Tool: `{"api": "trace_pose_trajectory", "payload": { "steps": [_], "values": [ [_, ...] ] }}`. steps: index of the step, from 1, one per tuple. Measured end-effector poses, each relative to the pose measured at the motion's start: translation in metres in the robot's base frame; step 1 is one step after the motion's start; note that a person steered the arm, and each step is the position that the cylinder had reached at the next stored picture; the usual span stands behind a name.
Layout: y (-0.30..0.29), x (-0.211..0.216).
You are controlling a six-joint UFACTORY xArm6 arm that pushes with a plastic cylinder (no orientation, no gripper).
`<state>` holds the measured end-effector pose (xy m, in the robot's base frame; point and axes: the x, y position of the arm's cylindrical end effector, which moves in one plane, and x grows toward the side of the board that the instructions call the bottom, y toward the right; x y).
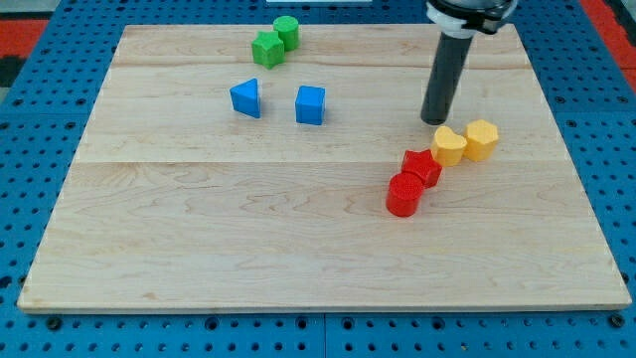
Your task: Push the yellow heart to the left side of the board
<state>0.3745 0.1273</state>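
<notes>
My tip [434, 120], the lower end of a straight dark rod with no jaws to open or close, is resting on a pale wooden board [199, 249], toward the view's upper right. The yellow heart [449, 145] is sitting just beside the tip, at about five o'clock from it, with a narrow gap showing between them. A yellow hexagonal block [482, 139] is touching the heart at its three o'clock. A red star-like block [421, 166] is lying at the heart's eight o'clock, touching it, and a red cylinder [403, 194] is pressing against that at seven o'clock. Well apart, at the tip's nine o'clock, a blue cube [310, 104] and a blue triangular block [246, 97] are sitting side by side. At ten o'clock, a green star-like block [266, 48] and a green cylinder [286, 31] are touching near the board's top edge.
</notes>
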Motion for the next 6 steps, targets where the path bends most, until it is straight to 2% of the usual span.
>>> {"api": "trace_pose_trajectory", "payload": {
  "steps": [3, 6],
  "values": [
    [-0.058, -0.027],
    [-0.080, -0.030]
  ]
}}
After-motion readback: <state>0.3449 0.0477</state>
